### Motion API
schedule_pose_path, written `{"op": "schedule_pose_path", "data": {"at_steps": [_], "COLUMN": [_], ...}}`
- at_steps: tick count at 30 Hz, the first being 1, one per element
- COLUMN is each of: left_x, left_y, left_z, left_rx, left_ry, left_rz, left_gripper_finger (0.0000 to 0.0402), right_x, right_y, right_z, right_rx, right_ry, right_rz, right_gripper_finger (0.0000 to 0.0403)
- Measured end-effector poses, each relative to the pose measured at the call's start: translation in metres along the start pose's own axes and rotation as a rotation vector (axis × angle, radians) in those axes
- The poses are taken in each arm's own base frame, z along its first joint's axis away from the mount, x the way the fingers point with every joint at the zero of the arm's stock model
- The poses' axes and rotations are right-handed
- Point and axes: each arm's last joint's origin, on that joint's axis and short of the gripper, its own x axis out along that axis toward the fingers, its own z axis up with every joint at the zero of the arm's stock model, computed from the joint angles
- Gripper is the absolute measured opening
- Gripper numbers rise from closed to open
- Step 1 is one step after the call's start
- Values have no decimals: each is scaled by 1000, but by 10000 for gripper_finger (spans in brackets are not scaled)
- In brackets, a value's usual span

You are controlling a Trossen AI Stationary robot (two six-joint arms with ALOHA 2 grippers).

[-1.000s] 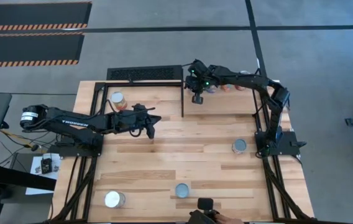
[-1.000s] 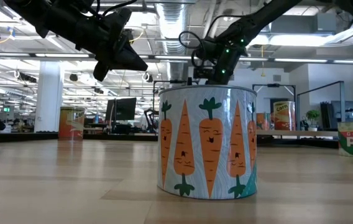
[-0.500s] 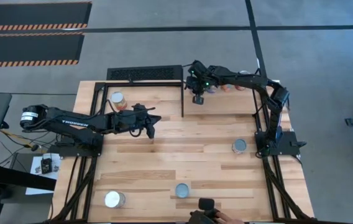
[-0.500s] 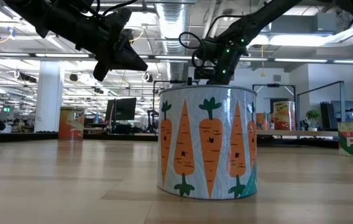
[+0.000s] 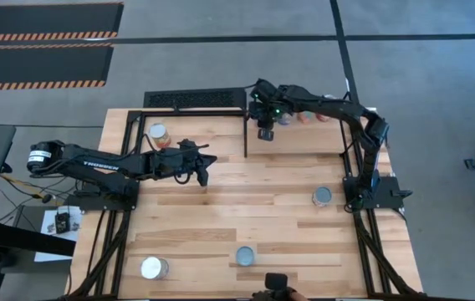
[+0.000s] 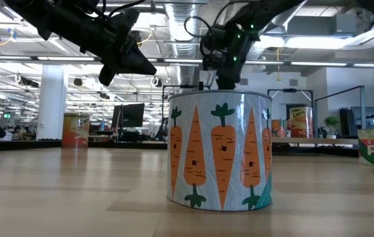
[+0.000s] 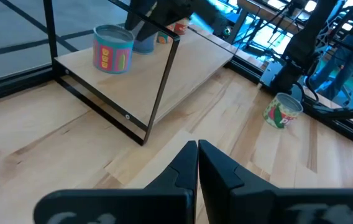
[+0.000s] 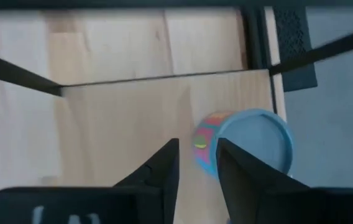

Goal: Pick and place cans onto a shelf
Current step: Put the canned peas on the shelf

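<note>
In the high view, the right end effector [image 5: 265,132] hangs over the shelf [image 5: 304,138] at the bench's twelve-to-one o'clock edge, and it has stayed in about the same place over the shelf during the last second. The left end effector [image 5: 201,174] has not moved; it waits over bare bench [image 5: 263,201] near the centre, toward ten o'clock. Three cans remain unshelved: one at four o'clock [image 5: 323,196], one at six o'clock [image 5: 246,255] and one at seven o'clock [image 5: 154,267], while another stands at eleven o'clock [image 5: 159,132]. In the low view, the carrot-labelled can [image 6: 218,150] fills the foreground, and the right arm behind it has risen, its dark wrist now higher above the can's rim than half a second ago; whether its fingers are parted cannot be told here. In the left wrist view, the left fingers [image 7: 179,171] are pressed together with nothing between them, looking across at a blue can [image 7: 113,48] standing upright on the shelf plank. In the right wrist view, the right fingers [image 8: 164,165] stand slightly apart and hold nothing, with a blue-topped can [image 8: 251,143] on the shelf just beyond them, clear of both. The lift and the empty fingers suggest a can has been set down and released, so the likely next step is reaching for one of the cans left on the bench.
</note>
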Motion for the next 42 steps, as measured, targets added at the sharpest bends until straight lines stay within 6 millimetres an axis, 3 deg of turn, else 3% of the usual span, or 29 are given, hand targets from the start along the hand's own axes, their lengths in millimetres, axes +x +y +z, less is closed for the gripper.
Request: {"op": "schedule_pose_path", "data": {"at_steps": [7, 15, 19, 24, 34, 38, 42], "left_x": [0, 0, 0, 0, 0, 0, 0], "left_y": [0, 0, 0, 0, -1, -1, -2], "left_z": [0, 0, 0, 0, 0, 0, -1], "left_rx": [17, 24, 34, 37, 43, 50, 75], "left_ry": [0, -1, -1, 4, 12, 12, 29], "left_rz": [0, 1, 1, -9, -25, -26, -63], "left_gripper_finger": [0, 0, 0, 0, 0, 0, 0], "right_x": [-29, -70, -95, -112, -137, -144, -146], "right_y": [5, 5, 9, 24, 80, 102, 109], "right_z": [16, 9, -2, -29, -84, -93, -83], "right_rx": [23, 149, 231, 321, 406, 428, 422], "right_ry": [14, -105, -260, -422, -607, -631, -696], "right_rz": [20, -25, -72, -96, 0, 80, 114], "right_gripper_finger": [88, 9, 16, 5, 11, 15, 31]}}
